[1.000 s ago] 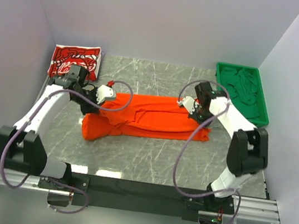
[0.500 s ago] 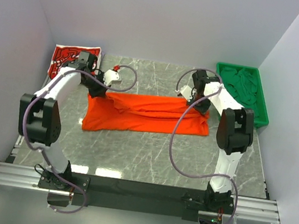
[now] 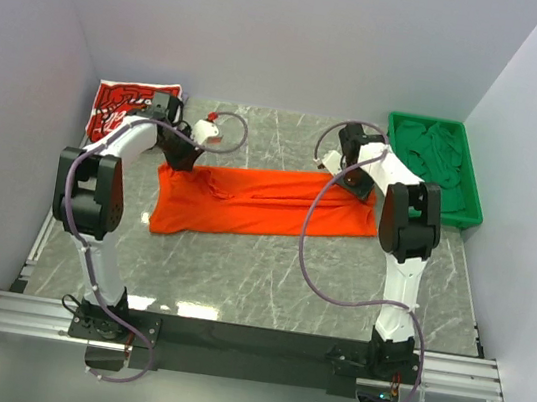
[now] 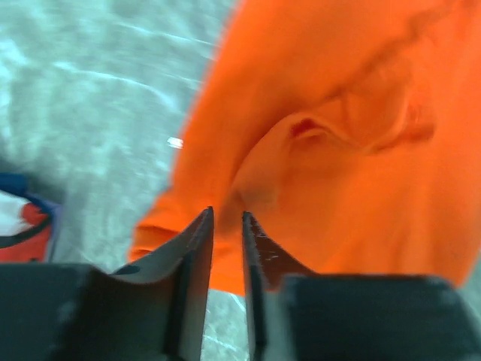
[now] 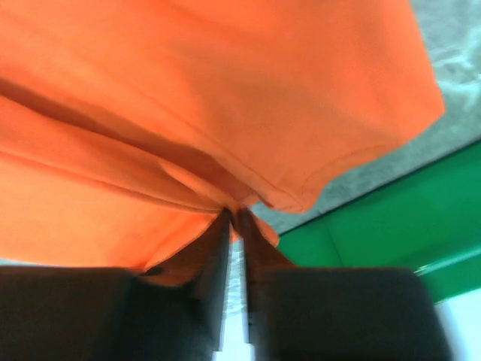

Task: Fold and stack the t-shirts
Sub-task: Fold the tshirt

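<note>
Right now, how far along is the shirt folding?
Done: the red printed shirt looks folded at the far left corner. In hand: the orange shirt lies folded lengthwise into a band, left hand and right hand at its far corners. Left: folding it smaller and stacking it with the red one.

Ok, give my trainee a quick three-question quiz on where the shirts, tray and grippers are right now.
1. True or false: the left gripper and right gripper are at opposite ends of the orange t-shirt.
2. Fill in: the green tray holds ___ cloth.
3. Where is the red printed t-shirt? A) the table, far-left corner B) in the green tray C) on the orange t-shirt
Key: 1 true; 2 green; 3 A.
</note>
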`<state>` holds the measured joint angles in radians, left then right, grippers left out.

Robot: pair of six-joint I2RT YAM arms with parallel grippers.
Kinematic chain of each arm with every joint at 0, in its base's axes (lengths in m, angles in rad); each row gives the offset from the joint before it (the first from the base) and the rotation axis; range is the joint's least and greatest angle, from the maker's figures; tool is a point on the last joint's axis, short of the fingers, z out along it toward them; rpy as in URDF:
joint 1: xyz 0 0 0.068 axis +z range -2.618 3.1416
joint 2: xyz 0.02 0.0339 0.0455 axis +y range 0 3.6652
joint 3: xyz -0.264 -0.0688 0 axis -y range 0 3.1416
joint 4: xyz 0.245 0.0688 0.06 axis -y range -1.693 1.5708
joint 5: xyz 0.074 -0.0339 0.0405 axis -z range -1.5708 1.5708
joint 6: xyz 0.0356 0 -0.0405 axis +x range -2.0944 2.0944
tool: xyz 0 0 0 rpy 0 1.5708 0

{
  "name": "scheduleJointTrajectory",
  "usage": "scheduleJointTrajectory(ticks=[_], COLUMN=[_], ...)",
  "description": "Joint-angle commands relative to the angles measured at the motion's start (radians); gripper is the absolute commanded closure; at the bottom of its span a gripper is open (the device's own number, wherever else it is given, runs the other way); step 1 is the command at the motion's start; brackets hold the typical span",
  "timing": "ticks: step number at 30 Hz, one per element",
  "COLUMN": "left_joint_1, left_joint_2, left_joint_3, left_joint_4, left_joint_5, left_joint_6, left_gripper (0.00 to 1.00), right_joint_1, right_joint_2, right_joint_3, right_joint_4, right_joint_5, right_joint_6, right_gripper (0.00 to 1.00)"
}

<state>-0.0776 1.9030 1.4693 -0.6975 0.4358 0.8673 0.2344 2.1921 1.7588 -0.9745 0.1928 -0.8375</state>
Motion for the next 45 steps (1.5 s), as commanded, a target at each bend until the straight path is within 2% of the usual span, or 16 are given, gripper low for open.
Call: scheduleJointTrajectory(ticks=[1,2,3,6,9,12,16,20,22,26,30,35,41,45], left_joint_1=[0.027,0.048,0.058,0.075,0.073,0.056,0.019,-0.031,-0.051,-0.102,-0.132,-0.134,-0.128,-0.091], left_joint_2=[0.014,0.011,0.008,-0.012,-0.079,-0.122,-0.117,-0.073,-0.039,0.042,0.109,0.197,0.162,0.087], left_joint_3=[0.101,0.111,0.118,0.120,0.048,-0.023,-0.085,-0.124,-0.104,-0.060,0.023,0.200,0.240,0.145], left_joint_4=[0.121,0.125,0.134,0.086,0.078,0.081,0.062,0.119,0.113,0.119,0.150,0.162,0.187,0.204], left_joint_5=[-0.013,0.001,0.021,0.060,0.115,0.132,0.130,0.069,0.035,0.015,0.012,0.020,0.020,0.009], left_joint_6=[-0.180,-0.236,-0.263,-0.272,-0.264,-0.292,-0.338,-0.393,-0.398,-0.418,-0.455,-0.542,-0.567,-0.585], left_gripper=[0.68,0.67,0.64,0.64,0.64,0.65,0.69,0.72,0.76,0.77,0.74,0.70,0.65,0.66], right_joint_1=[-0.012,-0.012,-0.012,-0.014,-0.017,-0.020,-0.020,-0.018,-0.020,-0.018,-0.018,-0.018,-0.020,-0.018], right_joint_2=[-0.009,-0.017,-0.037,-0.067,-0.092,-0.110,-0.104,-0.089,-0.074,-0.072,-0.072,-0.065,-0.058,-0.090], right_joint_3=[0.060,0.065,0.070,0.100,0.108,0.088,0.030,0.024,0.042,0.031,-0.001,-0.033,-0.065,-0.081], right_joint_4=[0.026,0.028,0.026,-0.006,-0.038,-0.087,-0.107,-0.107,-0.128,-0.150,-0.155,-0.141,-0.121,-0.079], right_joint_5=[0.079,0.082,0.077,0.057,0.017,-0.064,-0.101,-0.112,-0.121,-0.141,-0.145,-0.132,-0.093,-0.053], right_joint_6=[0.063,0.075,0.101,0.158,0.219,0.258,0.290,0.317,0.331,0.322,0.316,0.318,0.308,0.305], right_gripper=[0.78,0.75,0.65,0.63,0.63,0.67,0.79,0.81,0.82,0.84,0.85,0.85,0.86,0.86])
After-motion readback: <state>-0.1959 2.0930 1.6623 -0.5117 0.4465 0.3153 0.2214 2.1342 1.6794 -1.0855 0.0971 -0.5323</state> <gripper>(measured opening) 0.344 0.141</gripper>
